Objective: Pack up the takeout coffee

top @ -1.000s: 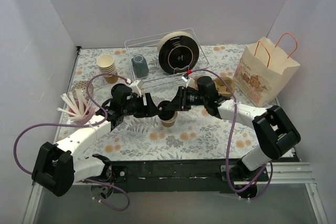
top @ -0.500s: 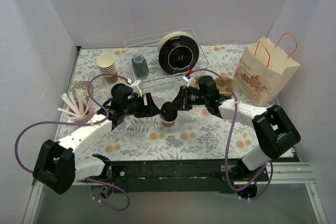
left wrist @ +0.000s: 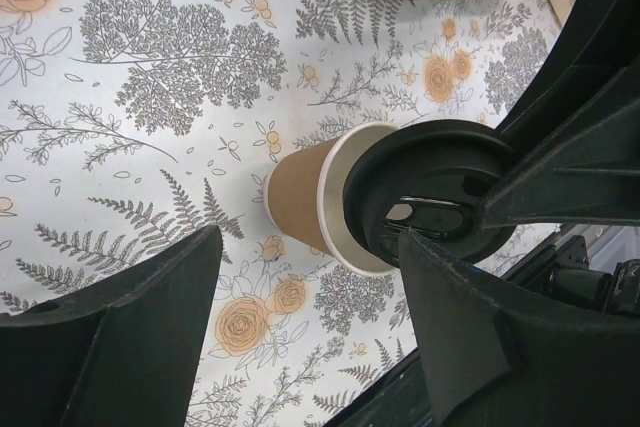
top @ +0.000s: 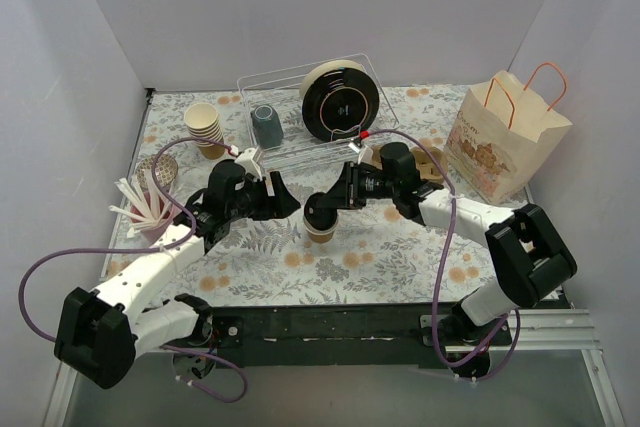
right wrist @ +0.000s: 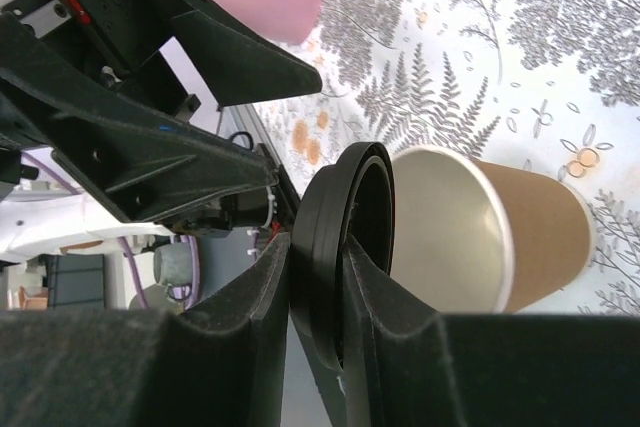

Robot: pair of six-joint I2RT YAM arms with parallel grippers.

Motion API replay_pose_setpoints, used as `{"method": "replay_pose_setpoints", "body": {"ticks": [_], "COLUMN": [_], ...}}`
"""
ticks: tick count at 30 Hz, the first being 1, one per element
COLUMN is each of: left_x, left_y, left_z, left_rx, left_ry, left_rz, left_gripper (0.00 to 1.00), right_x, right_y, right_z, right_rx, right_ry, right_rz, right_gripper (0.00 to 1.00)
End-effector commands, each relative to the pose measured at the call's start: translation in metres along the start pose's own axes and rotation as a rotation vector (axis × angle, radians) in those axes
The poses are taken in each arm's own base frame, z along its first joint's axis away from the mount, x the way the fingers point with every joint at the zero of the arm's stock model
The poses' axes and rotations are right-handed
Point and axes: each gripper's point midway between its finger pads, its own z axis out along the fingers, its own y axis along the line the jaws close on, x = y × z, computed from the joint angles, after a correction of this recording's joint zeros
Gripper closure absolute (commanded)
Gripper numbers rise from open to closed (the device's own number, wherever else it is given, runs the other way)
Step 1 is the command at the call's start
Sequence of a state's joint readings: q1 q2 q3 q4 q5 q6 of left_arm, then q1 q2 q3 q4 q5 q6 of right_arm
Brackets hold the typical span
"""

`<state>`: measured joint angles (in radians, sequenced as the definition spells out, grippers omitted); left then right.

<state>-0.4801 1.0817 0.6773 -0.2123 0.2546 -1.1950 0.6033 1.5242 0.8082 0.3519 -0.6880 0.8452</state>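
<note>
A tan kraft paper cup [top: 320,231] stands on the floral cloth with its mouth uncovered; it also shows in the left wrist view [left wrist: 300,202] and the right wrist view [right wrist: 520,237]. My right gripper [top: 325,205] is shut on the round black lid [top: 320,211], pinching its rim [right wrist: 345,247], and holds it tilted just over the cup's rim [left wrist: 430,192]. My left gripper [top: 280,197] is open and empty, a short way left of the cup, with its fingers [left wrist: 110,337] spread wide and not touching it.
A brown paper bag [top: 505,137] stands at the right. A clear rack [top: 290,152] at the back holds a grey-blue mug [top: 267,125] and a black disc [top: 340,102]. Stacked cream cups [top: 205,127], a pink stirrer holder [top: 150,209] and a cardboard carrier [top: 428,167] are nearby.
My left gripper has drawn back to the left, away from the cup. My right gripper keeps the lid over the cup, hardly moved.
</note>
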Motion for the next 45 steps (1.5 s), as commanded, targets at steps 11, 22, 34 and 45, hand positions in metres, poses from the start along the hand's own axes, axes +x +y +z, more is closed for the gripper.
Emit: {"method": "replay_pose_setpoints", "body": {"ticks": [11, 22, 34, 45], "left_x": [-0.002, 0.010, 0.016, 0.021], "left_y": [-0.015, -0.006, -0.003, 0.002], "left_z": [-0.010, -0.004, 0.003, 0.009], "left_rx": [0.070, 0.054, 0.053, 0.041], "left_ry": [-0.016, 0.015, 0.034, 0.053], "left_rz": [0.003, -0.012, -0.024, -0.040], "left_gripper": [0.29, 0.29, 0.32, 0.32], "right_x": [-0.008, -0.001, 0.004, 0.008], "right_y": [0.040, 0.026, 0.016, 0.011], "right_z": [-0.002, 0.005, 0.010, 0.011], "right_rx": [-0.212, -0.200, -0.186, -0.181], "right_ry": [-0.033, -0.017, 0.008, 0.022], "right_rz": [0.016, 0.067, 0.088, 0.092], "right_gripper": [0.91, 0.91, 0.89, 0.83]}}
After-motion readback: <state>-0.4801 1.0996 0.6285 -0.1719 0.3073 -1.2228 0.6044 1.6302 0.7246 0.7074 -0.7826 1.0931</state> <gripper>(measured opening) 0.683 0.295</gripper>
